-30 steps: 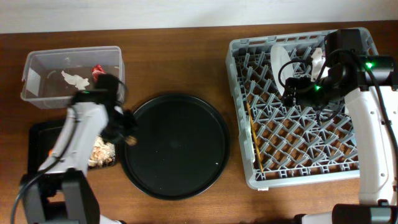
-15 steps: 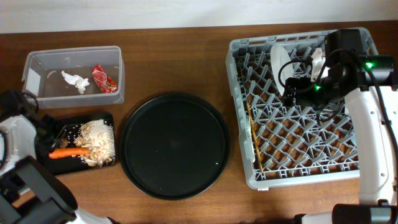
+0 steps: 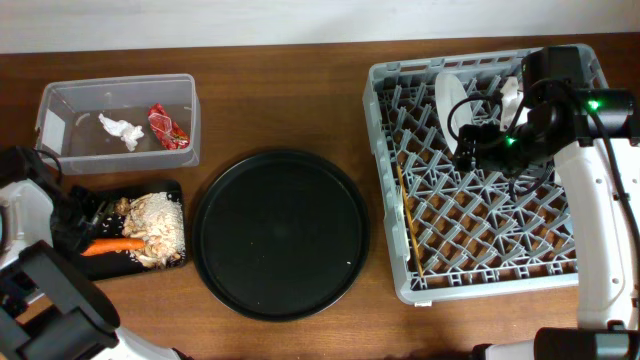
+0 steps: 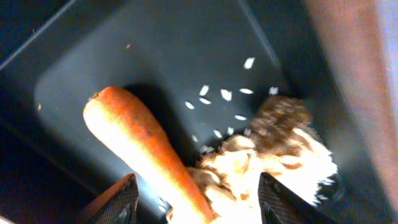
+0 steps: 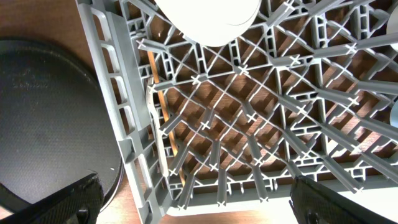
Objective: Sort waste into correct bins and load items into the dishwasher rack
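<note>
Left gripper [image 4: 196, 200] jaws part-open, empty, straddling carrot [image 4: 140, 152] in black tray [image 4: 155, 56] beside food scraps [image 4: 283, 158]. Right gripper [image 5: 208, 200] jaws wide, empty, above dishwasher rack [image 5: 127, 134], well apart from tray.

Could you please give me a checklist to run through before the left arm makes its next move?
1. Left hand open: ok.
2. Carrot lying in shallow black tray: ok.
3. Left hand clear of carrot: cannot tell; its end runs between the fingers.
4. Wrapper and tissue in clear tub: ok.
5. Right hand open, empty, over rack: ok.
6. Plate and chopstick in rack: ok.
</note>
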Controlling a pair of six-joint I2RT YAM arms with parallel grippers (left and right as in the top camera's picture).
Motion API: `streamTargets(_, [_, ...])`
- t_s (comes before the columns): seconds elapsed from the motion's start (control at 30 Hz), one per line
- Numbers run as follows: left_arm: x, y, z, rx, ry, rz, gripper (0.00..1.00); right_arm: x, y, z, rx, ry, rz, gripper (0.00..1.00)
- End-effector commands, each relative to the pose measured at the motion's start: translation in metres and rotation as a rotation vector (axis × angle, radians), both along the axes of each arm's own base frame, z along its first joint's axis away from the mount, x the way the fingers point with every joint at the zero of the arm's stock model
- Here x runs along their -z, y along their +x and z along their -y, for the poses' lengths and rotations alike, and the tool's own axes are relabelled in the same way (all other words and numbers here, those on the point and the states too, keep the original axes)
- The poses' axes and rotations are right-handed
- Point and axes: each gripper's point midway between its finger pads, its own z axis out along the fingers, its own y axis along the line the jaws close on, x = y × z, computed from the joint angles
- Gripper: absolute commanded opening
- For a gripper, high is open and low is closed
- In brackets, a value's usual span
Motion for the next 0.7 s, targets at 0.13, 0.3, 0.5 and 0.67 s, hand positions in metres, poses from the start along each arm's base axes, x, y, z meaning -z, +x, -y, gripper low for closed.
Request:
streamTargets(0.13, [-0.091,0.047,0.064,0.386,0.057,0.273,0.76,0.003,0.005,0.0,-0.01,0.0,0.008,0.99])
streamTargets(0.3, [-0.098,0.056,0.183,0.918,0.052,0.269,0.98,0.011,0.014,0.0,-0.019,0.005,-0.002,0.99])
streamTargets(0.5, [-0.091,0.008,0.247,1.233,-0.039,0.11,0.99,0.011,0.016,-0.009,-0.081,0.038,0.011,0.99])
streamTargets(0.67, [-0.111,-0.008,0.224,1.192,0.009,0.045,0.99,0.012,0.012,-0.006,-0.078,0.026,-0.009,0.99])
